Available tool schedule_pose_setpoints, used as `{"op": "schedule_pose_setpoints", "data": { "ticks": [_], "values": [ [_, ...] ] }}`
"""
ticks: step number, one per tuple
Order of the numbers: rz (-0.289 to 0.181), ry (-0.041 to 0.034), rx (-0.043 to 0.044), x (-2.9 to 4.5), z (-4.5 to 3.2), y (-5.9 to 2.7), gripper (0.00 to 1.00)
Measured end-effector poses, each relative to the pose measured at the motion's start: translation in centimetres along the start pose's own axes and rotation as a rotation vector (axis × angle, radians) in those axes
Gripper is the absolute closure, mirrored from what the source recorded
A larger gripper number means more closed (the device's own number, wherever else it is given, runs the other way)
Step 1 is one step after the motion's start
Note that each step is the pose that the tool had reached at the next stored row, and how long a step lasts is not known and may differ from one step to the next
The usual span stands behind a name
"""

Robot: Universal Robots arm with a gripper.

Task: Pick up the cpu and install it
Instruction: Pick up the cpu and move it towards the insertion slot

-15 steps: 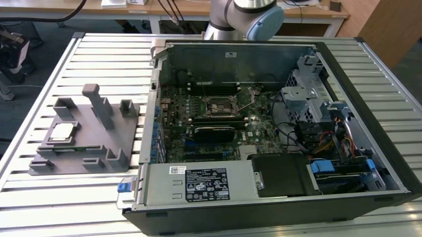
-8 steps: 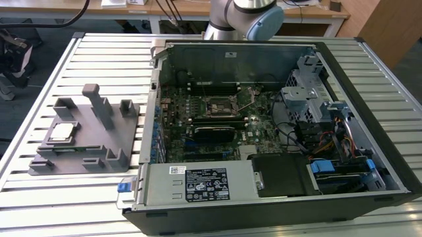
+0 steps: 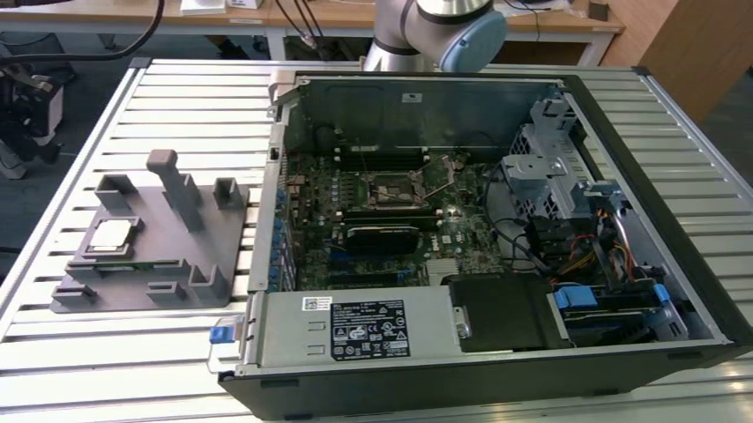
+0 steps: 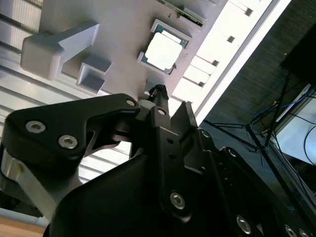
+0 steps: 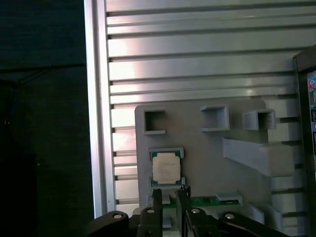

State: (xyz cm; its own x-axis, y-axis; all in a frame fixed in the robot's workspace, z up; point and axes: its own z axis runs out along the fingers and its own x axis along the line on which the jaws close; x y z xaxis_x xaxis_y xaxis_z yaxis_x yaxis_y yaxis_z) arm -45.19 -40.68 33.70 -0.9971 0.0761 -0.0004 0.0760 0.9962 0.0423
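Note:
The cpu [image 3: 112, 233], a flat square chip with a silvery top, lies in a pocket of the grey fixture [image 3: 176, 264] at the exterior view's left. Both wrist views look down on the cpu [image 4: 163, 51] [image 5: 165, 168] from well above. My gripper [image 5: 170, 197] [image 4: 172, 101] hangs over the fixture, apart from the chip and open, with nothing between its thin black fingers [image 5: 157, 198]. The motherboard socket [image 3: 394, 187] sits inside the open computer case [image 3: 659, 220], its metal frame raised.
The fixture has upright posts [image 3: 165, 167] and small square pockets [image 5: 154, 121]; a green memory board [image 5: 207, 201] lies in it beside the cpu. The slatted metal table [image 3: 176, 97] ends close to the fixture, with dark floor [image 5: 44, 123] past its edge. The arm's base [image 3: 436, 35] stands behind the case.

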Motion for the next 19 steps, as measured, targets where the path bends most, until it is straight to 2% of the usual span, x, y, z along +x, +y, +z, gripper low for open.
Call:
{"op": "schedule_pose_setpoints", "data": {
  "ticks": [1, 2, 4, 5, 7, 8, 10, 13, 14, 19],
  "values": [
    [0.000, 0.0027, 0.0003, 0.00, 0.10, -0.04, 0.69],
    [-0.002, 0.0040, 0.0003, -0.01, 0.20, -0.10, 0.69],
    [-0.006, 0.0089, 0.0007, -0.01, 0.42, -0.22, 0.58],
    [-0.012, 0.0106, 0.0009, -0.01, 0.49, -0.25, 0.58],
    [-0.023, 0.0128, 0.0011, -0.01, 0.60, -0.28, 0.46],
    [-0.026, 0.0153, 0.0013, -0.02, 0.67, -0.30, 0.46],
    [-0.028, 0.0210, 0.0015, -0.02, 0.87, -0.32, 0.35],
    [-0.028, 0.0239, 0.0009, -0.02, 1.26, -0.37, 0.29],
    [-0.028, 0.0239, 0.0009, -0.02, 1.40, -0.39, 0.22],
    [-0.029, 0.0240, 0.0008, -0.03, 2.09, -0.48, 0.22]
  ]
}}
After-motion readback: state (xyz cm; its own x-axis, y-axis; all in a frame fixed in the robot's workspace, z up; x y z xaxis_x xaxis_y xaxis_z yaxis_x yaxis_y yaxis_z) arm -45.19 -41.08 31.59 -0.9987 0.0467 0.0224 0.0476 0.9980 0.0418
